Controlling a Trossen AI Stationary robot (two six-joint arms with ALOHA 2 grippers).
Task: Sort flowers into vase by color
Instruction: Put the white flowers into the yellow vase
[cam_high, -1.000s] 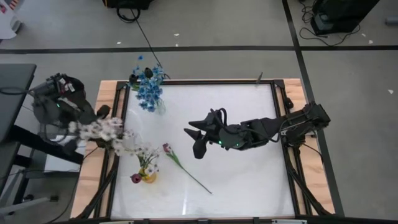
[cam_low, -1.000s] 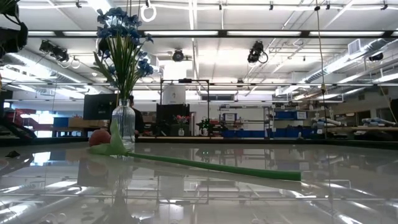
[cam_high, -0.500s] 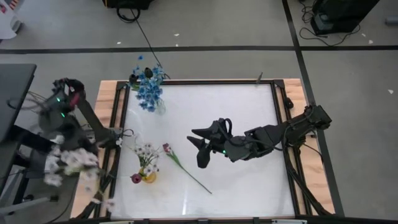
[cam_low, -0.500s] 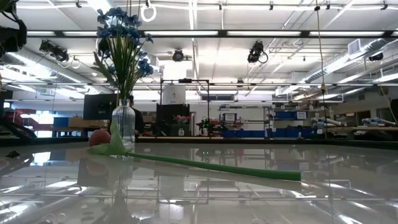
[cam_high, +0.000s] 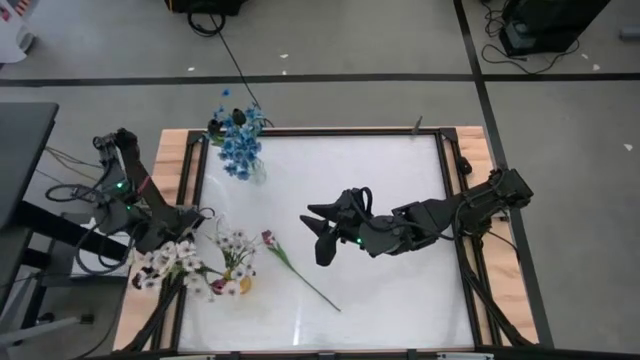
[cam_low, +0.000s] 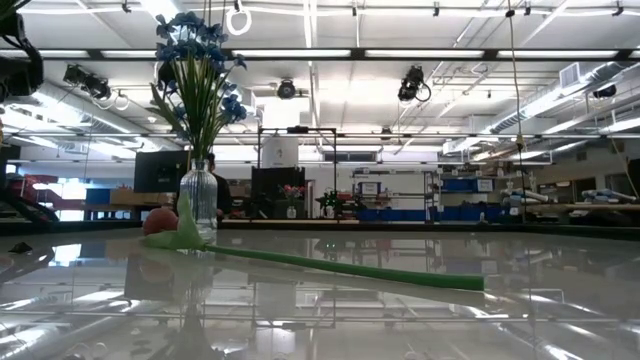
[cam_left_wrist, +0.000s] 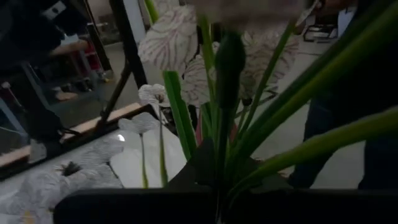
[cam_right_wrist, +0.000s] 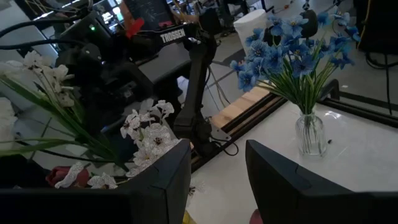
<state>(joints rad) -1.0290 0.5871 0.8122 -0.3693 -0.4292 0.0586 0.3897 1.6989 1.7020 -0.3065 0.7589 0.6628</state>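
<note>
My left gripper (cam_high: 158, 240) is at the table's left edge, shut on a bunch of white flowers (cam_high: 176, 264) that reaches toward the yellow vase (cam_high: 238, 284). That vase holds white sprays and a dark pink bud (cam_high: 217, 287). Blue flowers (cam_high: 240, 146) stand in a glass vase (cam_low: 198, 196) at the far left. A pink tulip (cam_high: 268, 238) lies flat on the table, with its stem (cam_low: 350, 268) running toward the near right. My right gripper (cam_high: 314, 236) hovers open over the table's middle, right of the tulip; its fingers (cam_right_wrist: 160, 180) frame the scene. My left gripper pinches the white flowers by their green stems (cam_left_wrist: 219, 163), several together, below the blooms (cam_left_wrist: 171, 38). The bunch is lifted clear and its blooms (cam_high: 176, 264) stick out from the fingers toward the yellow vase, over the left rail. The fingers hide the exact place of contact.
A wooden frame with black rails (cam_high: 186, 170) borders the white tabletop (cam_high: 400, 290). Cables run along the floor beyond the far edge. The table's right half holds only my right arm (cam_high: 450, 215).
My left gripper has swung the white bunch off the table's left edge, outward and toward the near side, then back in toward the yellow vase. My right gripper has drifted slightly toward the near edge and stayed open. The tulip and both vases have not moved.
</note>
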